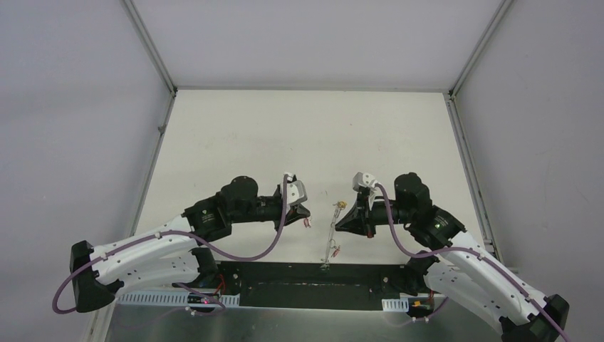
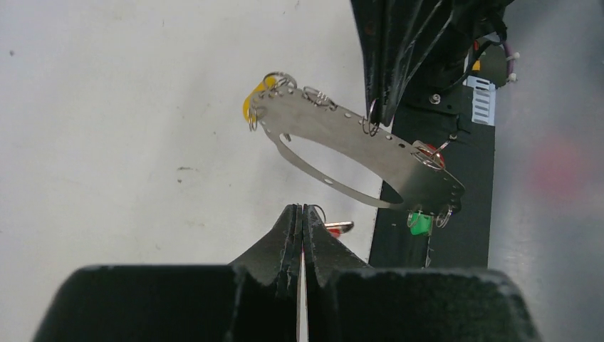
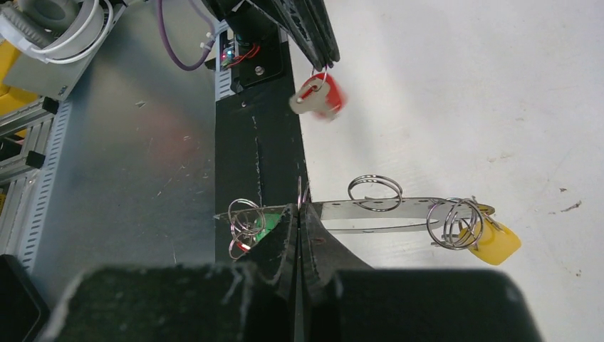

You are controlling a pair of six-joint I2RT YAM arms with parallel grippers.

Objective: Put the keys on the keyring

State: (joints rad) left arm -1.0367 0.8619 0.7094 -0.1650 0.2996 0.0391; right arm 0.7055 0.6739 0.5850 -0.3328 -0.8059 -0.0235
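White tabletop [image 1: 299, 135], grey walls. My left gripper [image 1: 305, 212] is pinched closed on a red-tagged key [image 1: 308, 222] by its small loop, with the tag dangling off the table. Just right of it, not touching, is the keyring [image 1: 331, 235] — a flat perforated steel band, edge-on from above, up in the air. My right gripper [image 1: 340, 221] is clamped on its rim. Small split loops sit along the band — yellow tag [image 3: 495, 242] at the far end, green tag [image 3: 258, 224] at the near end, over the black base plate [image 1: 320, 292].
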